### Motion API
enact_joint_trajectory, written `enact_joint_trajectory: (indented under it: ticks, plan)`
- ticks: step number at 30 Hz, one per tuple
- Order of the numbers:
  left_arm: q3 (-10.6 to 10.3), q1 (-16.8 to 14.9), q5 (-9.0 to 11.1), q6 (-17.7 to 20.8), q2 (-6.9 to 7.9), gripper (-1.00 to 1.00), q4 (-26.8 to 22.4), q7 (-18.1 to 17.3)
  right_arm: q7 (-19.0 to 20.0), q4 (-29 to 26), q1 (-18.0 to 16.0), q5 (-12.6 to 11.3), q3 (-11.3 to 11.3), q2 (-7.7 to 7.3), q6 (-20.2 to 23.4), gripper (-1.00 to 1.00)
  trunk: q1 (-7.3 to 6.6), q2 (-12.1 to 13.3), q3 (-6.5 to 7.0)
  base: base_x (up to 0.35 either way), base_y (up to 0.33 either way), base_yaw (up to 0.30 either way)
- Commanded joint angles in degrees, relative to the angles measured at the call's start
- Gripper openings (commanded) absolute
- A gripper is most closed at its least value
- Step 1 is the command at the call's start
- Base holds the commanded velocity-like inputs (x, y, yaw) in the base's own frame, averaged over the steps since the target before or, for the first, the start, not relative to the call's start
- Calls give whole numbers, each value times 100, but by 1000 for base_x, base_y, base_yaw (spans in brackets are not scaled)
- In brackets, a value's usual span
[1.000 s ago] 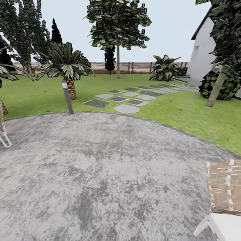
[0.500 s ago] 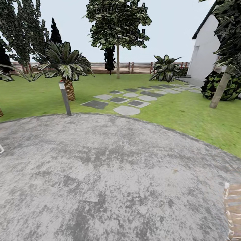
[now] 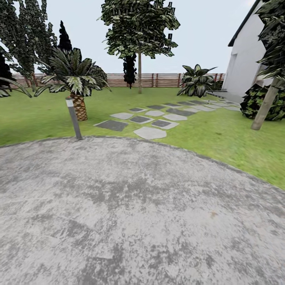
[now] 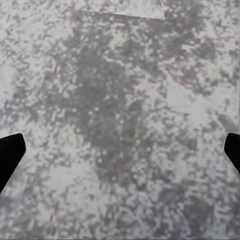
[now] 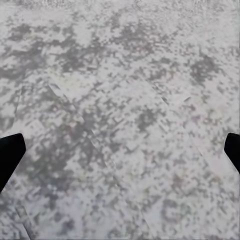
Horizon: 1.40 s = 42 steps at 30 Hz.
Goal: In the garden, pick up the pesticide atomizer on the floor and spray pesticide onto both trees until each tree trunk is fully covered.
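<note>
Both grippers hang spread wide and empty over grey paving. No sprayer in sight — the robot is well clear of the short post near the lawn.

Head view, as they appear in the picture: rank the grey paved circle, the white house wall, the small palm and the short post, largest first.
1. Paved circle, by far the largest.
2. White house wall.
3. Small palm; close to the wall in apparent size, and the wall is cut by the frame edge, so this pair is unsure.
4. Short post.
</note>
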Motion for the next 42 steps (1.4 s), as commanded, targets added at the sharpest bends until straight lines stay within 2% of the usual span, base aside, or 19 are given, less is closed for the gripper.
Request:
enact_joint_trajectory:
  ticks: [1,42]
  plan:
    - [9,-4,0,-19,2,100,5,7,-2,4,-3,6,1,-1,-18,100,2,-2,-5,339,0,0]
    - [18,-2,-1,-19,29,100,5,7,-2,-5,-3,6,0,-1,-18,100,2,-2,-5,339,0,0]
